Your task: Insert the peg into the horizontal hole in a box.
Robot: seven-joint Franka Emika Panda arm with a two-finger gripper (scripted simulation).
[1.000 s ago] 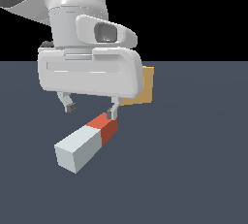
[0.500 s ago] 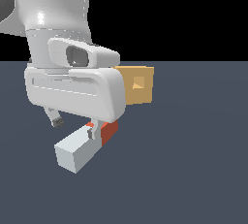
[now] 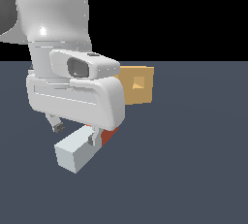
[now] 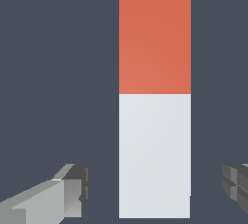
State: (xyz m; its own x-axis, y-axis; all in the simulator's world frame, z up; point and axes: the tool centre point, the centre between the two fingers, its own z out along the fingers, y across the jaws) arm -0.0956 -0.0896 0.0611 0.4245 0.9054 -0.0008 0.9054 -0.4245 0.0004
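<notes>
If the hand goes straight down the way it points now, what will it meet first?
Most likely the peg. In the wrist view it lies between the open fingers of the hand, which stand apart from it on both sides. Depth is unclear, so the floor could come next.

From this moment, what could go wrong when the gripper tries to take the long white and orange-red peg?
1. The open gripper straddles the long white and orange-red square peg on its white half, and one finger looks nearer than the other; closing may push or twist the peg.
2. The tan cube box lies behind the arm, its square hole small, so a tilted grasp could spoil insertion.
</notes>
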